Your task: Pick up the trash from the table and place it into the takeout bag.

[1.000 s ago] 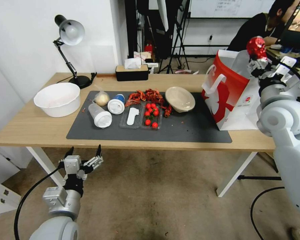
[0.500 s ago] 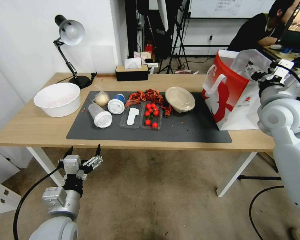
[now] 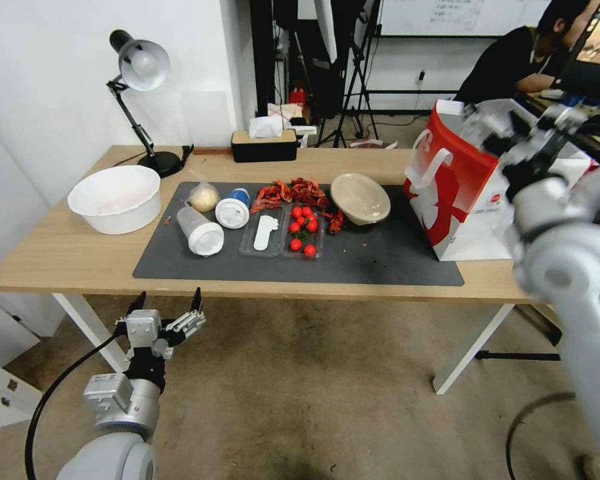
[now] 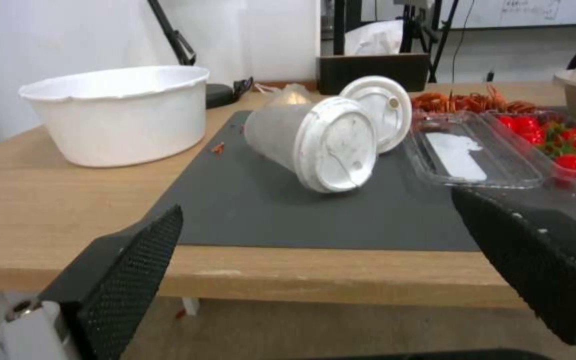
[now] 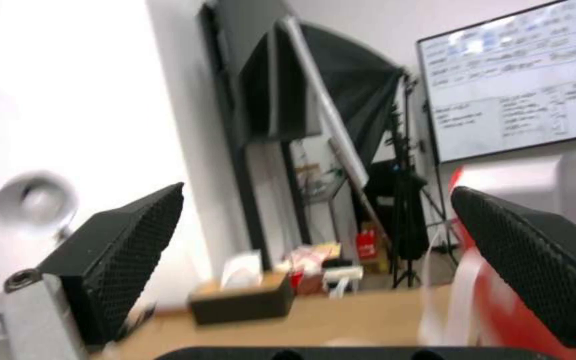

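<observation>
Takeout bag (image 3: 470,193) just below right hand (image 3: 507,130), fingers spread, empty; left hand (image 3: 167,308) open.

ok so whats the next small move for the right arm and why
Probably swing the right pincer from above the takeout bag toward the beige paper bowl. Its fingers are open and empty, and the bowl is the nearest piece of trash lying on the mat. The left pincer hangs open in front of the table edge.
</observation>
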